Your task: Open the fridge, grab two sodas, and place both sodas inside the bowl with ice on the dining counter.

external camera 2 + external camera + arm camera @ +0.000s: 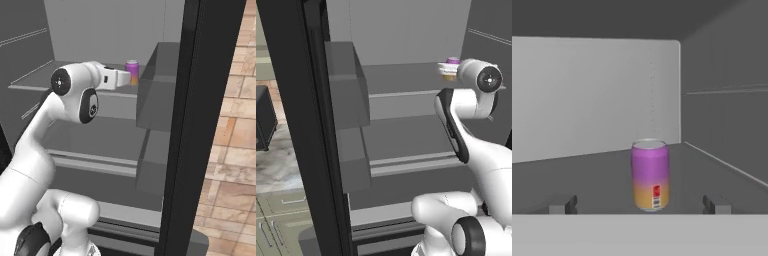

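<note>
Standing upright on the fridge's matte grey shelf, the glossy purple-to-orange cylindrical soda can is facing the wide-open, empty gripper.

Fridge: tall, black-framed, doors open, grey interior with flat shelves and boxy door bins. Soda can: one cylinder, purple fading to yellow-orange toward the base, silver top, small red-and-white label patch on its lower side. Stands upright on an upper grey shelf of the fridge, out from the pale rear wall.
</note>
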